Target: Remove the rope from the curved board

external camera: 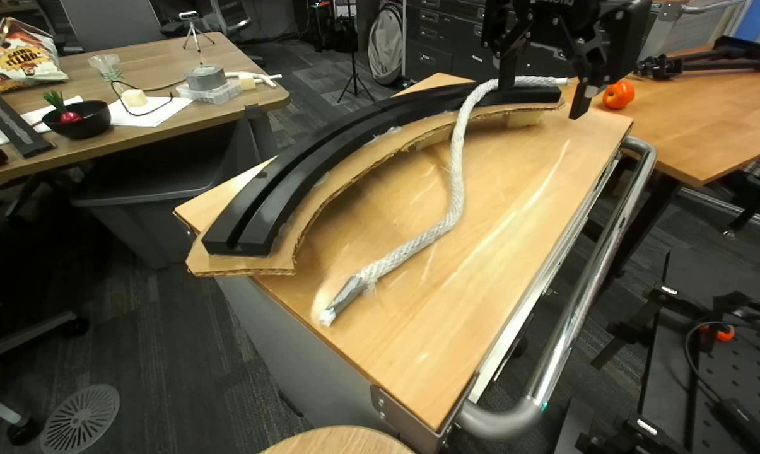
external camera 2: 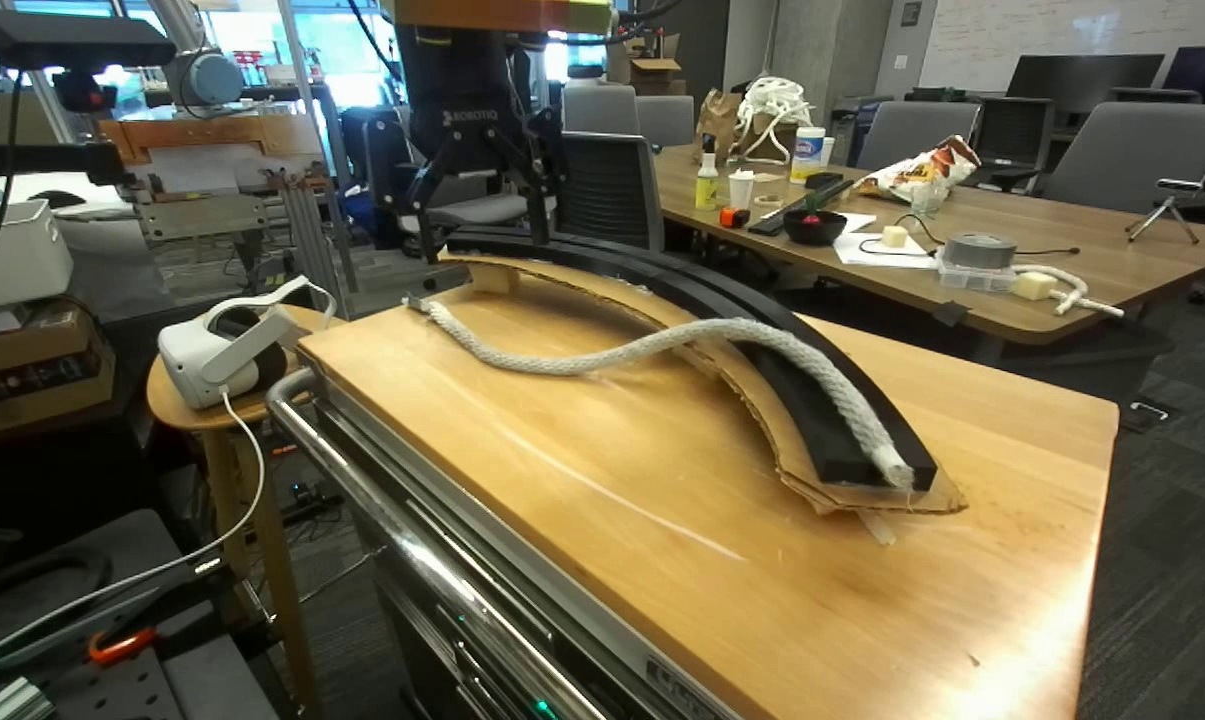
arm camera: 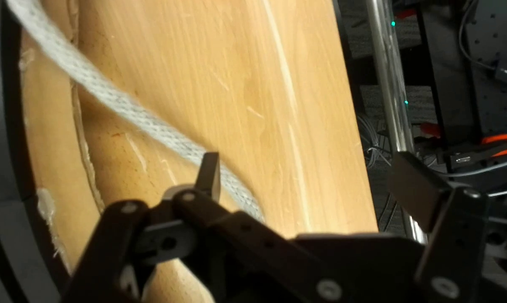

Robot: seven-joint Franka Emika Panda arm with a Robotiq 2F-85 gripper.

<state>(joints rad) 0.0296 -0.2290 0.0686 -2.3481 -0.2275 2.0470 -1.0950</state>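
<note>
Loosely laid rope point(external camera: 457, 176): thick, off-white and braided, bent in a long, soft S; bound with a grey wrap point(external camera: 347, 293) close to one end, with loose white fibres beside it.
Place of the rope: partly on, partly off the curved board point(external camera: 348, 145); in both exterior views, stretched along one half of the arc to its end, then slanted over the cardboard point(external camera: 354, 168) and out across the light wood tabletop point(external camera: 411, 321). Cannot tell how deeply seated.
Board: black, grooved lengthwise; set on the cardboard, propped off the wood by pale blocks point(external camera: 525, 118); hollow side toward the metal rail point(external camera: 574, 315).
Gripper point(arm camera: 312, 176): released, spread wide at both fingers point(arm camera: 211, 174); hanging above the tabletop; in the wrist view, covering part of the rope with one finger.
In the way: propped cardboard and board, both higher than the wood, directly under the crossing rope.
Neighbouring tables: in an exterior view, a wooden table point(external camera: 701, 120) with a round orange-red item point(external camera: 619, 94); farther off, a brown table point(external camera: 156, 63) with a black bowl point(external camera: 80, 128), a chip bag point(external camera: 29, 60) and a grey roll point(external camera: 206, 79).
Stool point(external camera 2: 174, 405): in an exterior view, round, wooden, bearing a white headset point(external camera 2: 212, 355); just outside the rail.
Edges: metal rail along one side of the tabletop; another edge near the wrapped rope end.
Room: wide stretch of wood between rope and rail in both exterior views; in an exterior view, more wood beyond the board's outer curve.
</note>
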